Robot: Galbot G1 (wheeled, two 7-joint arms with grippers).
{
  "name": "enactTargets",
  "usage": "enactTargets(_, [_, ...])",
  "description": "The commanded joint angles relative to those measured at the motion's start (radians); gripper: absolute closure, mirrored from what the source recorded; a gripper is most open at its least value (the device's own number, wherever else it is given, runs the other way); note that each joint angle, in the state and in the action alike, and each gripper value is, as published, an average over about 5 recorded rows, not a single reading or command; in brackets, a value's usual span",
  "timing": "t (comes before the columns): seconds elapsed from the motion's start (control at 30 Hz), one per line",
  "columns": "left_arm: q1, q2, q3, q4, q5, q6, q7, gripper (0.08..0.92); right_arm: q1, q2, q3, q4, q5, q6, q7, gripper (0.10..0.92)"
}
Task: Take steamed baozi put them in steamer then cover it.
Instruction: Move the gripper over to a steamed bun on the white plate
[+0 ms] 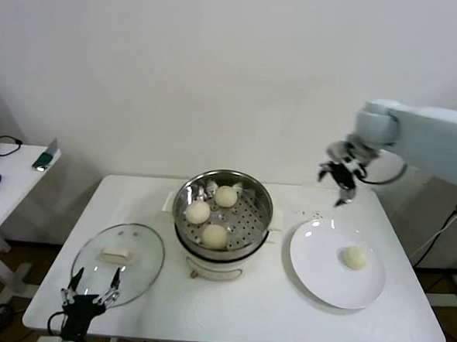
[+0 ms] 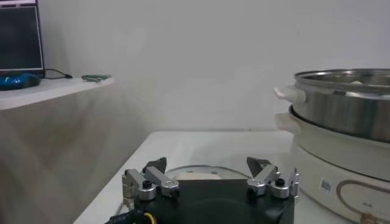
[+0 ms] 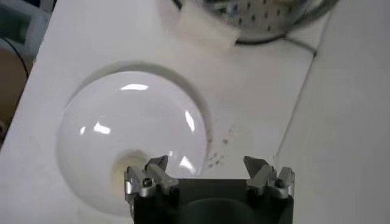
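The steel steamer (image 1: 263, 195) on its cream base stands mid-table and holds three baozi (image 1: 226, 196) (image 1: 198, 212) (image 1: 214, 235) on its perforated tray. A fourth baozi (image 1: 355, 258) lies on the white plate (image 1: 319, 268) to the right. My right gripper (image 1: 341, 180) is open and empty, in the air above the table's far edge, behind the plate. In the right wrist view it (image 3: 206, 164) looks down on the plate (image 3: 109, 115), the baozi (image 3: 120, 178) mostly hidden. The glass cover (image 1: 138, 247) lies flat at the front left. My left gripper (image 1: 92, 284) is open at the cover's near edge.
A side table (image 1: 10, 196) with a blue mouse and a green object stands to the left. The steamer's side handle (image 3: 204, 27) shows in the right wrist view. The steamer (image 2: 341, 109) rises to one side in the left wrist view, the cover's handle (image 2: 196, 176) between the fingers.
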Motion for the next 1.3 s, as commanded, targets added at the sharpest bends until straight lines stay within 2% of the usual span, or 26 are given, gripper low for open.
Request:
enactTargets(0.03, [0.001, -0.003, -0.005, 0.001, 0.0, -0.001, 0.0, 0.177, -0.238, -0.173, 0.126, -0.045, -0.074, -0.073, 0.005, 0.203])
enactTargets(0.47, [0.01, -0.009, -0.01, 0.006, 0.008, -0.001, -0.001, 0.177, -0.528, -0.114, 0.332, -0.177, -0.192, -0.08, 0.023, 0.203])
enactTargets(1.07, [0.014, -0.011, -0.008, 0.012, 0.015, -0.002, -0.002, 0.177, -0.646, -0.007, 0.437, -0.317, -0.234, -0.069, 0.044, 0.208])
enactTargets(1.17, [0.013, -0.011, -0.009, 0.01, 0.014, -0.002, -0.002, 0.177, -0.635, -0.008, 0.43, -0.31, -0.234, -0.069, 0.038, 0.237])
enactTargets(1.3, [0.012, -0.012, -0.01, 0.009, 0.013, -0.001, -0.002, 0.177, -0.602, -0.017, 0.405, -0.297, -0.232, -0.071, 0.028, 0.322])
